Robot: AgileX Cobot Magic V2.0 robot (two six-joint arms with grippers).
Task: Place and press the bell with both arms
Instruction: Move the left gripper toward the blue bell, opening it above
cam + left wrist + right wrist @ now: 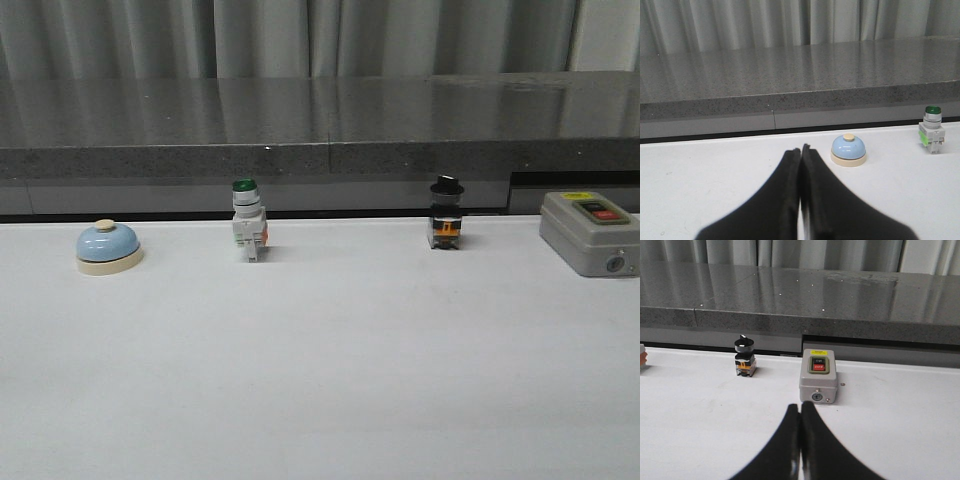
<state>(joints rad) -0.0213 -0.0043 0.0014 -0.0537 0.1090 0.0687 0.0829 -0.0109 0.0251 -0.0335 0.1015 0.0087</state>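
The bell [108, 246], a light-blue dome with a cream base and cream button, stands on the white table at the far left. It also shows in the left wrist view [848, 150], a short way beyond and to one side of my left gripper [800, 149], which is shut and empty. My right gripper [800, 406] is shut and empty, its tips just short of the grey switch box. Neither arm shows in the front view.
A green-capped white pushbutton [248, 220] stands left of centre, a black-knobbed switch [446, 212] right of centre, and a grey on/off switch box [590, 232] at the far right. A dark stone ledge [320, 145] runs behind the table.
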